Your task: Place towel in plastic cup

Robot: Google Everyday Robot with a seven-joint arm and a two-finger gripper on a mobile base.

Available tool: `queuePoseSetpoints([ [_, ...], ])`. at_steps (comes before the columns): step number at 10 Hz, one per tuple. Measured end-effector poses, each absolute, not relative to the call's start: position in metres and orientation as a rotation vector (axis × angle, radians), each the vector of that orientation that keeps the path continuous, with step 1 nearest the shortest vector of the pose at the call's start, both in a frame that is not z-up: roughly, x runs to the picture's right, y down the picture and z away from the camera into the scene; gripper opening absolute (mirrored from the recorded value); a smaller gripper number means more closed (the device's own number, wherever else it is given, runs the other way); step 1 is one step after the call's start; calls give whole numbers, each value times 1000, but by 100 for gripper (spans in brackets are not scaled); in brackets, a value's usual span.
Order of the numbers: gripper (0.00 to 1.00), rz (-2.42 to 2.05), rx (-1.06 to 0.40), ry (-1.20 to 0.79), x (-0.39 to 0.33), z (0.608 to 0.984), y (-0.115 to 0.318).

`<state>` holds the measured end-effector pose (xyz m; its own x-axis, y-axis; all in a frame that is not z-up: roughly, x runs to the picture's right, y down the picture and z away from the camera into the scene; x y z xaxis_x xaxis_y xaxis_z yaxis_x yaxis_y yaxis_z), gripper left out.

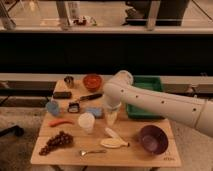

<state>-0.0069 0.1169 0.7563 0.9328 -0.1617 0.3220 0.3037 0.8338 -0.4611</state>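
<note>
Many small things on a wooden table, dark glass wall behind.
White arm comes from the right; its gripper hangs low, just beside the blue towel, which lies near the white plastic cup. If the gripper is open or closed, I cannot tell.

Hand blurred beside plastic cup

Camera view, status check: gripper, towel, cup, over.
Gripper low over table centre. Blue towel on table beside it, not yet placed. White plastic cup upright next to towel.
</note>
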Motion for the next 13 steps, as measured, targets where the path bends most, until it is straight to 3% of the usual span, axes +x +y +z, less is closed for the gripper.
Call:
queuePoseSetpoints([
  [3,80,-259,-540,-296,-9,774,93],
  [8,80,-269,-565,-346,16,837,28],
  [13,80,-354,-484,-369,35,876,15],
])
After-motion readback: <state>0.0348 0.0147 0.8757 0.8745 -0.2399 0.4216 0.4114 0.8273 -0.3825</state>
